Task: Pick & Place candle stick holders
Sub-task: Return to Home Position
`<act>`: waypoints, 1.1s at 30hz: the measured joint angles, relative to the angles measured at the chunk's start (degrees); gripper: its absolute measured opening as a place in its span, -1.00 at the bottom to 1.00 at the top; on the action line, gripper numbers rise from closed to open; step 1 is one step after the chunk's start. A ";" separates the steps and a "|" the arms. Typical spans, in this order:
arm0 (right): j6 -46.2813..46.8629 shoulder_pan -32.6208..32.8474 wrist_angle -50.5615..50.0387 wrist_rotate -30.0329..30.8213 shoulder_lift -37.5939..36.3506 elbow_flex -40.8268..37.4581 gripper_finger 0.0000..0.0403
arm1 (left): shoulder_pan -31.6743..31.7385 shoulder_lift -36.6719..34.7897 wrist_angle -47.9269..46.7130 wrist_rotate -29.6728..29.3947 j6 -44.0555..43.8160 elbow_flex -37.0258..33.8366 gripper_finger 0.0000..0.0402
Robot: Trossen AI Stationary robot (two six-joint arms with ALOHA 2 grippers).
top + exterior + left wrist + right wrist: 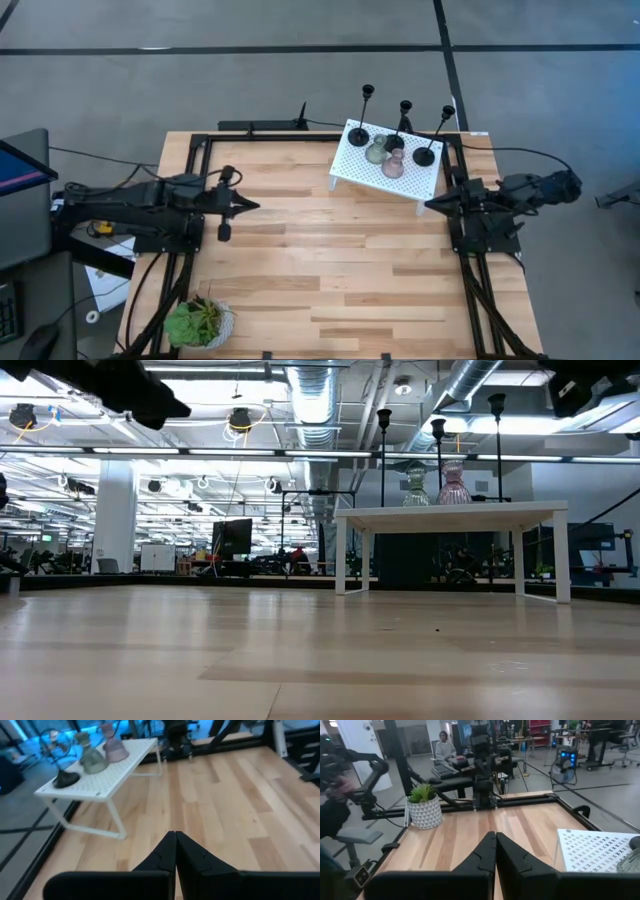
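Three tall thin black candle stick holders [396, 128] and two squat ones, grey-green [376, 152] and pinkish-brown [393, 166], stand on their bases on top of the white perforated stand [352, 165] at the table's far right. In the low view they rise above the stand top [450, 512]. My left gripper [252, 206] hovers shut over the table's left part, pointing toward the right. My right gripper [430, 204] hovers shut just near of the stand's right end, pointing left. Both wrist views show the fingertips closed with nothing between them, the left [175, 839] and the right [495, 839].
A small green potted plant [198, 323] sits at the table's near left corner. A black frame [200, 140] runs along the table's edges. Bare wood [340, 270] lies between the two arms and toward the near edge. A person [445, 750] sits beyond the table.
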 joint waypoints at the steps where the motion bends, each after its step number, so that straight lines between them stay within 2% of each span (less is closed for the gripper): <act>1: 0.04 0.38 -0.49 -0.01 -0.58 0.00 -1.00 | 0.01 -0.88 -1.19 -0.42 -0.07 0.00 -0.98; 10: 0.20 3.60 -3.45 -1.40 -7.65 0.00 -1.00 | -0.01 -7.00 -4.77 4.49 -0.44 -0.24 -0.98; 13: -1.49 3.47 -3.41 -1.44 -9.07 -0.13 -1.00 | -0.01 -9.03 -4.62 6.67 -0.63 -2.79 -0.98; 16: -2.92 3.44 -2.97 -1.44 -10.43 -1.45 -1.00 | -0.01 -11.27 -1.32 7.97 -1.77 -7.43 -0.98; 22: -2.35 3.46 -1.97 -0.33 -10.44 -4.46 -1.00 | -0.01 -14.45 12.59 11.31 -3.94 -17.53 -0.98; 26: -1.06 3.44 -3.00 2.90 -10.44 -3.72 -1.00 | -0.01 -15.41 13.64 12.07 -6.04 -19.23 -0.98; 30: -1.32 3.48 -2.24 2.68 -10.44 -3.37 -1.00 | -0.01 -16.14 13.81 12.27 -6.21 -19.32 -0.98; 33: -4.15 3.48 5.14 2.16 -10.22 -5.44 -1.00 | -0.01 -16.14 14.08 12.23 -5.28 -19.32 -0.98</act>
